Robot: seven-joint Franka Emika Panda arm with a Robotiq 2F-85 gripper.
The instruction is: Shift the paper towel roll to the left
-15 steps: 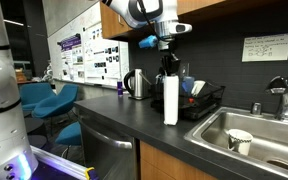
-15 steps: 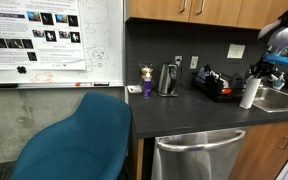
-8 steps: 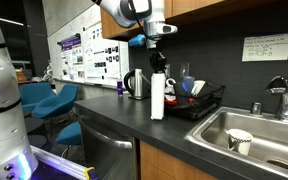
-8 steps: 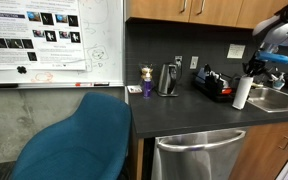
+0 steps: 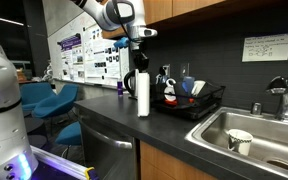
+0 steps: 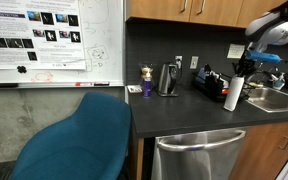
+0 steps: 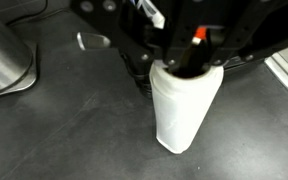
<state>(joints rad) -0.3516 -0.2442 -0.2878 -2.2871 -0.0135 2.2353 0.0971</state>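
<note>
- The gripper (image 7: pixel 188 66) comes down from above, its fingers closed on the top end of the paper towel roll (image 7: pixel 185 112). In the wrist view the dark jaws reach down into the white cylinder's open top.
- The roll is nearly upright, plain white, and hangs below the gripper, slanting down to the left in the second exterior view.
- Its lower end is at the dark countertop (image 5: pixel 104 118), about mid-depth between the back wall and the front edge. Whether it rests on the surface or hangs just above it is hard to make out.
- In an exterior view the roll (image 6: pixel 234 94) is forward of the black dish rack (image 6: pixel 210 86), close to the rack's end nearest the sink (image 6: pixel 272 98).
- The steel kettle (image 6: pixel 167 79) with its black handle stands nearer the back wall, well apart from the roll, with a small bottle (image 6: pixel 146 82) beside it.
- In an exterior view the sink basin holds a pale cup (image 5: pixel 240 141), with the faucet (image 5: pixel 281 96) behind it.
- A blue chair (image 6: pixel 79 140) stands beyond the counter's end, below a whiteboard (image 6: pixel 44 40).
</note>
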